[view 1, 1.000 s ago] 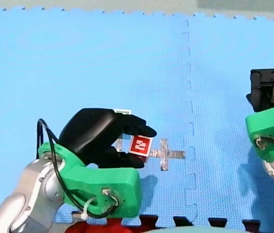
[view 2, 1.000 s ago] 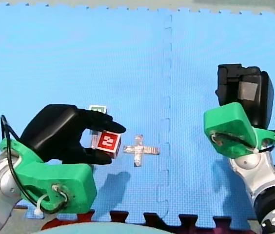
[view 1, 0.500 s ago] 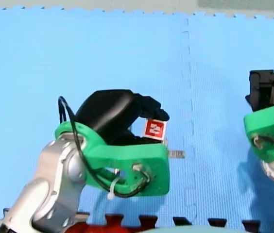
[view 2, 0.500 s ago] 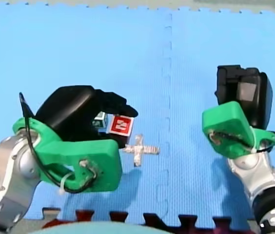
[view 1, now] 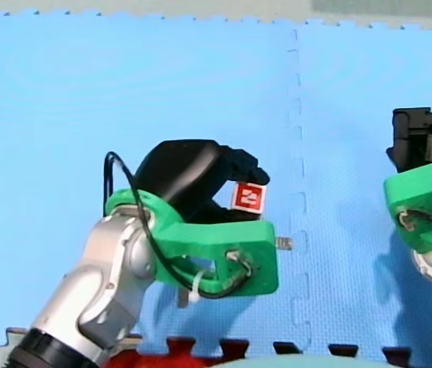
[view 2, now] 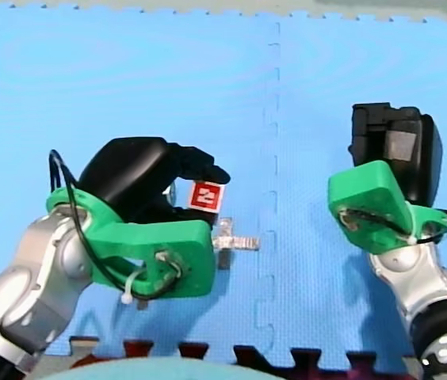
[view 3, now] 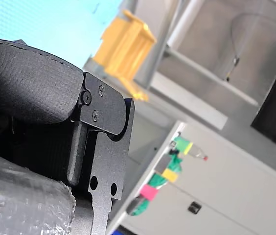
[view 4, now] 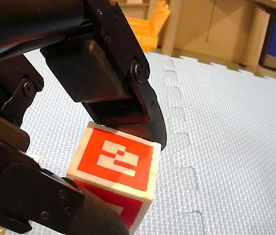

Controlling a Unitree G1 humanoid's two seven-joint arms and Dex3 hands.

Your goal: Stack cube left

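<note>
Change: left hand [view 1: 189,170] has held the red cube [view 1: 248,197] over the last second and carried it a little farther out and to the right. The arm has moved with it, so its green bracket [view 1: 224,253] now covers most of the tape cross [view 2: 237,241]. The right hand [view 2: 390,150] has kept its place.
Left arm: comes in from the near left corner, silver, with the green bracket at the wrist and a black cable looped beside it.
Left hand: closed on the red cube. The black fingers [view 4: 99,73] press on it from above and another finger presses from below, as the second wrist view shows up close.
Red cube: held at the left hand's fingertips, tilted, clear of the mat. Its red face with a white pattern is turned up toward the head, and it hangs just left of the mat's middle seam.
Tape cross: grey, stuck on the mat under the left wrist, with one arm poking out past the bracket.
Right hand: near the right edge, well apart from the cube, holding nothing. Whether it is open or closed cannot be told.
Mat [view 1: 124,77]: blue foam tiles joined by a toothed seam running away from the robot.
</note>
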